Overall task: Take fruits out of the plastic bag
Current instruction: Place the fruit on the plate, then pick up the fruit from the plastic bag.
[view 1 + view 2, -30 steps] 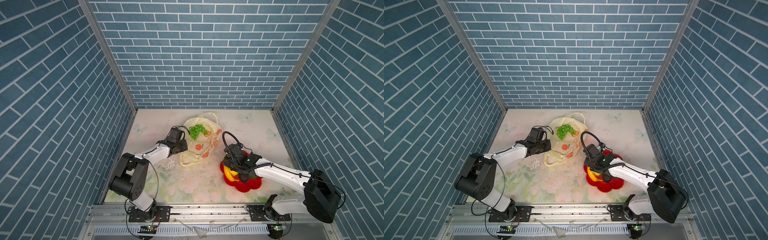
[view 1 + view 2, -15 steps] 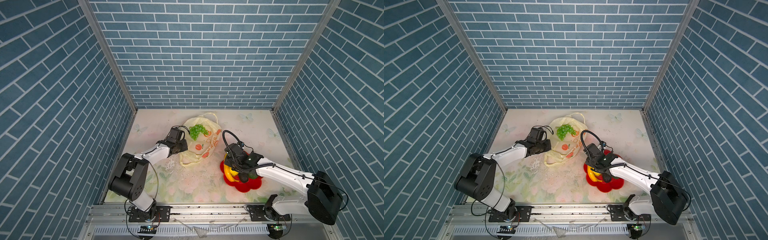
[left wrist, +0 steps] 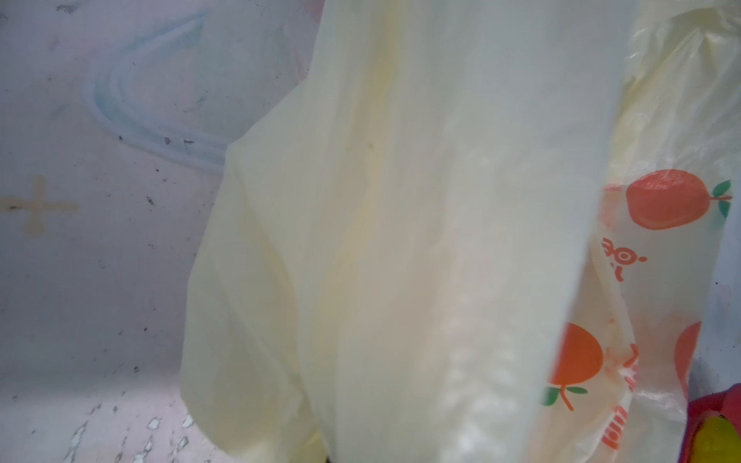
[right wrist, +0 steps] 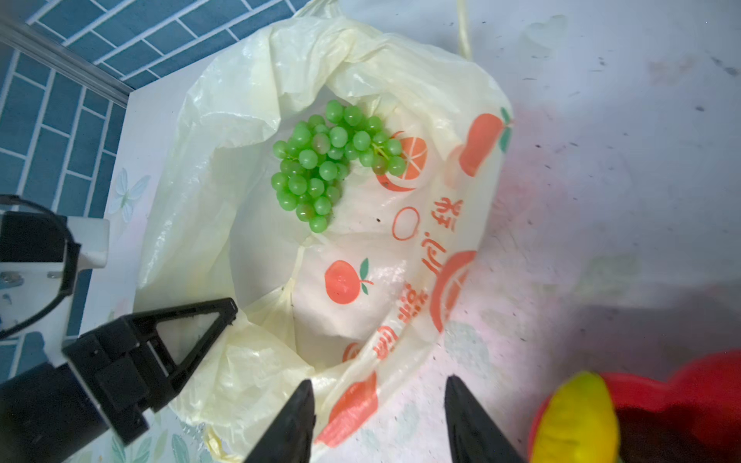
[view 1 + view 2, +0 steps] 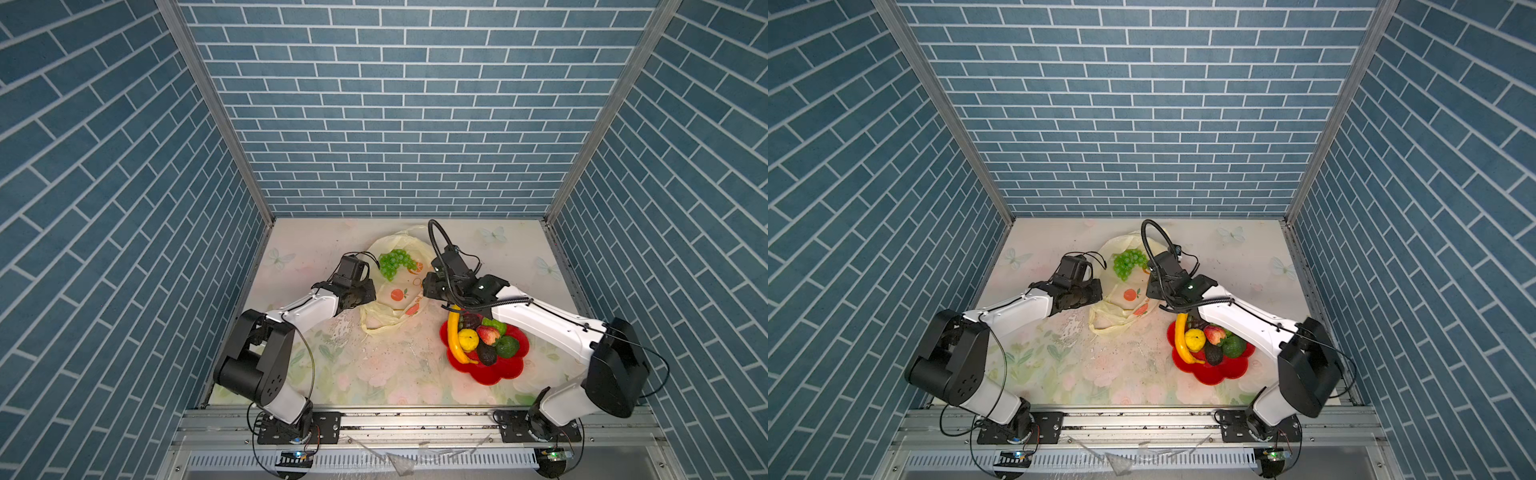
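- Firstly, the left fingers (image 4: 226, 310) are clenched on the edge of the plastic bag (image 5: 384, 318) that is nearest to that arm. The left wrist view shows the thin film lifted up close before the camera. I think this grip is there to hold the mouth of the bag open and to stop it from sliding on the table (image 5: 374, 374).
- The plastic bag lies on the table between the two arms. Its mouth is wide, so the inside can be seen from above.
- The green grapes (image 5: 395, 262) rest inside the bag, toward its far side. They seem to be the only fruit left in it, though the folds could hide something small.
- The right fingers (image 4: 290, 429) are spread apart and hold nothing. They hang over the bag's edge on that arm's side and point toward the grapes, probably ready to reach in.
- On the right, the red plate (image 5: 498, 374) carries the banana (image 5: 454, 336), the lemon (image 5: 468, 338) and the strawberry (image 5: 488, 334) among others, so most of the task looks done.
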Controlling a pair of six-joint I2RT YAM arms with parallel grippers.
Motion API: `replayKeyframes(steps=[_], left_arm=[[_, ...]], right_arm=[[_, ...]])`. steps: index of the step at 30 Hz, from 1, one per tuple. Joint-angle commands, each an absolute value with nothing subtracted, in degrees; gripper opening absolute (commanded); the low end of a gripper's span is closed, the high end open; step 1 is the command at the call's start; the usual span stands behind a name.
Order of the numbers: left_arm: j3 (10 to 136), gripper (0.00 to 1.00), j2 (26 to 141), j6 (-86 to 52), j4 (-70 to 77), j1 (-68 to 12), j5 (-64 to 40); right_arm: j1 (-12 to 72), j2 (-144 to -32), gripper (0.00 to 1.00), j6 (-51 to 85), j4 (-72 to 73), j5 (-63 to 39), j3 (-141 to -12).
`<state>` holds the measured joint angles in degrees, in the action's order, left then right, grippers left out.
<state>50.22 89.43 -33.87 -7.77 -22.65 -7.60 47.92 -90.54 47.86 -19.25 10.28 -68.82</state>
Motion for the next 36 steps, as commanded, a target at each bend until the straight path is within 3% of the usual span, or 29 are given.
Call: replayKeyframes(steps=[1, 6, 14, 20, 36], left_arm=[[49.2, 0.07, 87.5, -34.3, -7.1, -23.0, -7.8], [48.8, 0.07, 87.5, -34.5, -6.9, -23.5, -7.9], [47.2, 0.07, 87.0, -35.9, -5.4, -24.0, -8.5], [46.2, 0.07, 86.6, -36.2, -4.9, -24.4, -8.7], [45.9, 0.07, 87.0, -37.4, -3.8, -26.2, -8.6]], right_arm=[[47.7, -96.1, 0.64, 46.3, -15.1, 6.2, -74.1], [47.4, -105.9, 0.73, 47.1, -14.0, 4.1, -81.1], [46.7, -117.9, 0.79, 46.1, -13.3, 5.7, -90.2], [46.0, -125.1, 0.97, 42.5, -13.0, 5.8, -97.2], [45.4, -139.6, 0.96, 39.0, -20.2, 11.0, -114.2]])
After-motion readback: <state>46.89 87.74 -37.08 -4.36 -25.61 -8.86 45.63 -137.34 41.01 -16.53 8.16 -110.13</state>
